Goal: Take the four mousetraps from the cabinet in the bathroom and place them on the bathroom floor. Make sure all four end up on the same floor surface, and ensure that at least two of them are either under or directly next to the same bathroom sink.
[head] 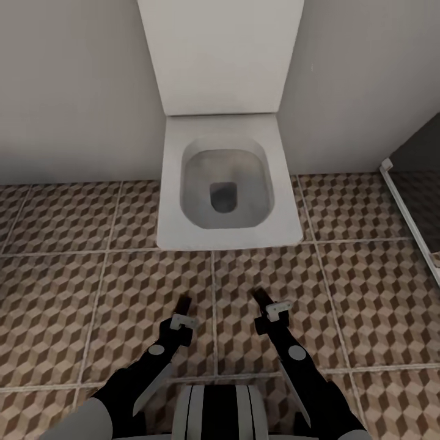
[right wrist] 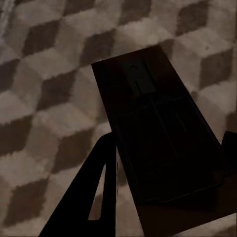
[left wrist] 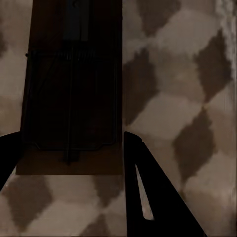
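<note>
You are in the carrying step: your left gripper (left wrist: 69, 163) is clamped on a flat brown wooden mousetrap with dark wire parts (left wrist: 69, 94), and your right gripper (right wrist: 168, 163) grips a second such board (right wrist: 163, 143), each trap jutting forward between its fingers over the brown-and-beige cube-patterned floor tiles (head: 122, 287). Ahead of both grippers stands the white square toilet (head: 226, 183), not the sink, so I judge the next move calls for turning the base toward the vanity before lowering and releasing either trap
</note>
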Tool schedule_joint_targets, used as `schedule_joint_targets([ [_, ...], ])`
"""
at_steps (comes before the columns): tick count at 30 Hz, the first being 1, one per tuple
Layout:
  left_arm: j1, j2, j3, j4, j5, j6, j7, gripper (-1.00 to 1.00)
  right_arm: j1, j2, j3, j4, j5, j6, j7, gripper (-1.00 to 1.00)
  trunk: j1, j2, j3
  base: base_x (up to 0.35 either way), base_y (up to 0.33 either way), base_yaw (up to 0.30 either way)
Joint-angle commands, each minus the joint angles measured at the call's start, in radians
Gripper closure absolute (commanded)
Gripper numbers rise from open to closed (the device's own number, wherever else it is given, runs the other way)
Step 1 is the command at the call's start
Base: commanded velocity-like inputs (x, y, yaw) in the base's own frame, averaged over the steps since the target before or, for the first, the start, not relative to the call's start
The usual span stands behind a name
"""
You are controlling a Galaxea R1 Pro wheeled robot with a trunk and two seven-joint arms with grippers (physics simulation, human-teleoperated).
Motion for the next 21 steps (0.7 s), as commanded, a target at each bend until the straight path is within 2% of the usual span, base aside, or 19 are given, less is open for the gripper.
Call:
schedule_joint_targets([
  [1, -0.001, 0.002, -0.007, -0.002, 0.005, 0.004, 0.010, 1.00, 0.000, 0.000, 0.000, -0.001, 0.010, 0.005, -0.002, 1.00, 0.000, 0.000, -0.001, 0.213, 0.069, 0.000],
  [6, -0.001, 0.002, -0.008, -0.002, 0.005, 0.004, 0.010, 1.00, 0.000, 0.001, 0.000, -0.001, 0.010, 0.006, -0.002, 1.00, 0.000, 0.000, -0.001, 0.132, 0.025, 0.000],
  [13, -0.001, 0.001, -0.010, -0.002, 0.004, 0.004, 0.010, 1.00, 0.000, 0.000, 0.000, 0.005, 0.010, 0.000, 0.000, 1.00, 0.000, 0.000, -0.001, 0.016, 0.002, 0.000],
  [21, -0.001, -0.004, -0.034, -0.002, 0.005, 0.004, 0.012, 1.00, 0.000, -0.003, 0.000, 0.027, 0.008, -0.072, 0.004, 1.00, 0.000, 0.000, -0.001, 0.000, 0.000, 0.000],
])
